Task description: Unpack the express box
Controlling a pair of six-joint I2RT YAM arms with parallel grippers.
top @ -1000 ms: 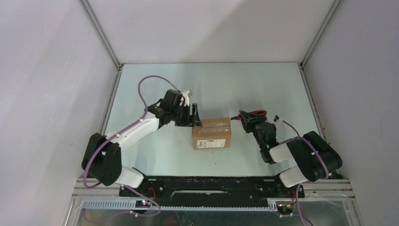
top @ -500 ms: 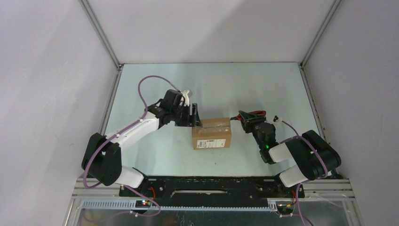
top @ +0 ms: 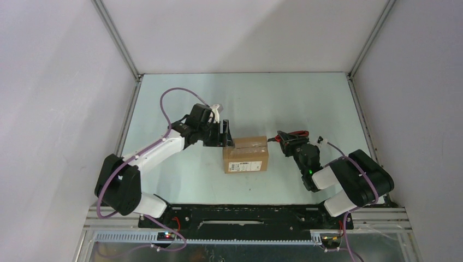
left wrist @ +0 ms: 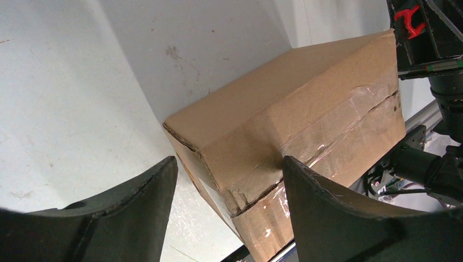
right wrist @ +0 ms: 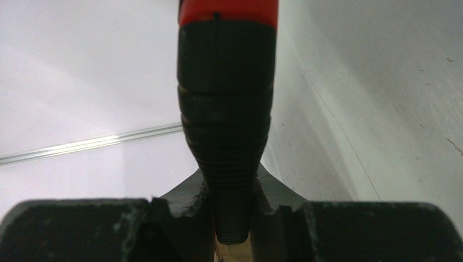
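Note:
The express box (top: 245,154) stands mid-table, a brown carton with a white label (top: 244,167) on its near side. Clear tape runs along its top seam (left wrist: 338,117), where a dark crack shows. My left gripper (top: 225,135) is open at the box's left end; in the left wrist view the box (left wrist: 262,120) corner lies between and beyond the spread fingers of the gripper (left wrist: 229,162). My right gripper (top: 294,144) is shut on a red-and-black utility knife (top: 288,135), whose tip points at the box's right end. The knife handle (right wrist: 226,109) fills the right wrist view, clamped in the gripper (right wrist: 228,191).
White enclosure walls with aluminium frame rails (top: 132,68) bound the pale green table (top: 284,98) on three sides. A purple cable (top: 174,93) loops above the left arm. The arm bases sit on a black rail (top: 240,213) at the near edge.
The right arm has shifted slightly, bringing the knife a little lower toward the box's right end. The left arm and the box have not moved.

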